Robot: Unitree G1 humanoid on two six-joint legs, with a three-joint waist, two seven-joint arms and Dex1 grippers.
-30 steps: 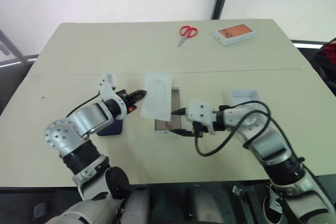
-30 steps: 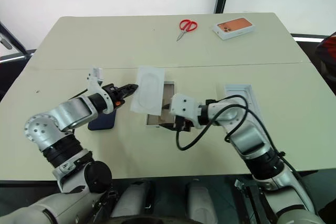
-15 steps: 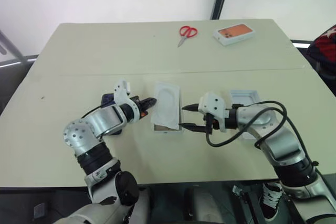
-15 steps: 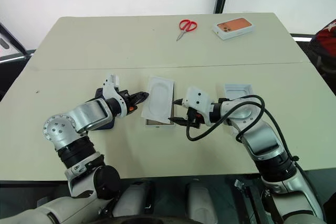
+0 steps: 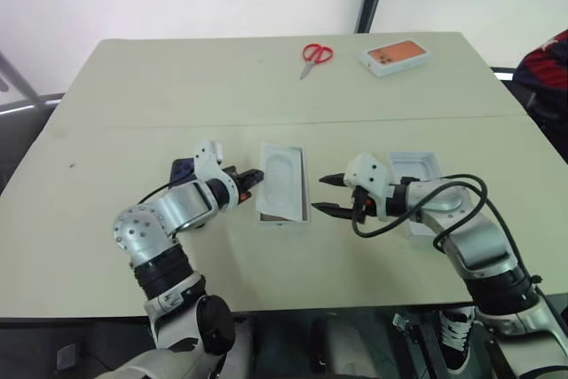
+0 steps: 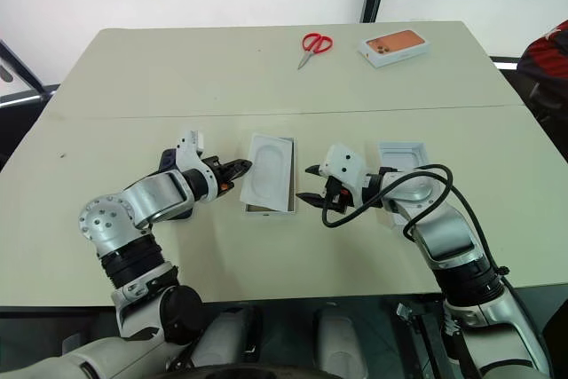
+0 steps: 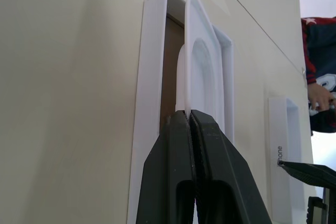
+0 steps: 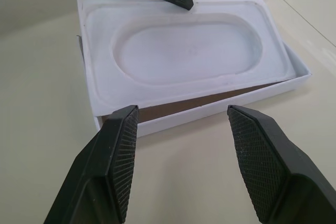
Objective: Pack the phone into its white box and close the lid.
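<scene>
A flat white insert (image 5: 284, 178) with an oval recess lies tilted on top of the white box (image 5: 283, 218), whose brownish floor shows under it in the right wrist view. My left gripper (image 5: 255, 176) is shut on the insert's left edge (image 7: 185, 95). My right gripper (image 5: 327, 194) stands open just right of the box, nothing between its fingers (image 8: 122, 153). The dark navy phone (image 5: 183, 169) lies flat behind my left forearm, mostly hidden. The lid (image 5: 415, 168) rests inner face up at the right, partly covered by my right arm.
Red scissors (image 5: 317, 53) and a box with an orange phone picture (image 5: 397, 56) lie at the table's far side. A person's sleeve (image 5: 548, 58) shows at the right edge. A seam (image 5: 133, 125) crosses the tabletop.
My left gripper has carried the insert right and down, from tilted in the air onto the box. My right gripper has drawn back to the right, off the box.
</scene>
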